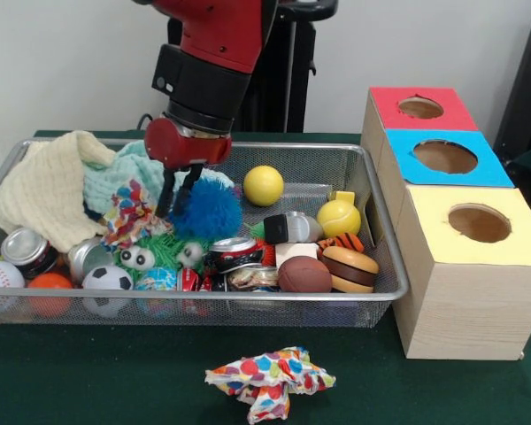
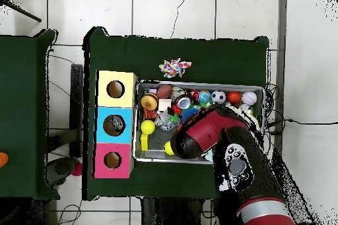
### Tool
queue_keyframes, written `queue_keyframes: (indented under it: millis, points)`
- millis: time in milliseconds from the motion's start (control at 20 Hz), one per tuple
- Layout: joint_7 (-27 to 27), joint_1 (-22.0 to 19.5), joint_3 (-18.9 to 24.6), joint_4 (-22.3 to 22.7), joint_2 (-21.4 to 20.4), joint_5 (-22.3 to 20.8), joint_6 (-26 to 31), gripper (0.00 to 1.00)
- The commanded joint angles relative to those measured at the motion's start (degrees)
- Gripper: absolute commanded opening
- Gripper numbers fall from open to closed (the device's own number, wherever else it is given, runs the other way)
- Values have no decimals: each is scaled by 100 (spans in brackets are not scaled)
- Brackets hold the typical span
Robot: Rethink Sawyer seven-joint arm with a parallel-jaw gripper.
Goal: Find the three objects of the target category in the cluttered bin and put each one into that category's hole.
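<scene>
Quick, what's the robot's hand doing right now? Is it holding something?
Hand: down in the cluttered bin, fingers against the fluffy blue ball; it is nearly closed and not gripping the ball.

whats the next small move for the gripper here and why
Probably a short rise away from the blue fuzzy ball. The gripper hangs in the cluttered bin with its dark fingers beside the ball's left edge, seemingly gripping nothing yet.

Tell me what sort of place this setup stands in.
Most likely a robotics lab. A red arm's gripper hangs over a wire bin of toys on a green-covered table, beside three wooden boxes with holes; cables trail across the tiled floor.
</scene>
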Motion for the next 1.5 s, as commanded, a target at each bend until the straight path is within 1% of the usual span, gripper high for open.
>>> queue_keyframes:
  millis: [50, 200, 300, 350, 400, 450, 500, 550, 600, 650, 700, 750, 800, 850, 1050, 1100, 1150, 1200, 1300, 1350, 1500]
  points:
    - [-1183, -241, 387, -266, -59, 72, 417, 100]
    - [-961, -349, 386, -170, -94, 159, 324, 100]
    - [-822, -487, 447, -59, -128, 307, 245, 100]
    - [-528, -640, 491, 90, -175, 560, 167, 100]
    - [-364, -693, 525, 163, -203, 708, 132, 100]
    - [-108, -849, 613, 308, -245, 979, 34, 100]
    - [17, -861, 635, 354, -241, 1127, 62, 100]
    - [275, -1000, 716, 494, -263, 1416, -33, 100]
    - [512, -1040, 702, 567, -268, 1596, -117, 100]
    - [973, -1200, 727, 814, -223, 2100, -126, 100]
    - [1198, -1302, 767, 1000, -171, 2437, -129, 100]
    - [1527, -1486, 836, 1277, -36, 3042, 42, 100]
    - [1572, -1538, 849, 1387, 23, 3267, 20, 100]
    - [1628, -1682, 974, 1537, 110, 3575, -62, 100]
    - [1572, -1903, 1105, 1772, 329, 4239, -393, 100]
    - [1646, -1663, 1114, 1598, 370, 4470, -318, 100]
    - [1634, -1702, 1157, 1637, 417, 4641, -369, 100]
    - [1620, -1686, 1146, 1726, 454, 4725, -472, 100]
    - [1531, -1777, 1269, 1829, 527, 4916, -653, 100]
    - [1460, -1890, 1408, 1908, 599, 5053, -779, 100]
    - [1440, -1895, 1433, 1972, 687, 5206, -1079, 100]
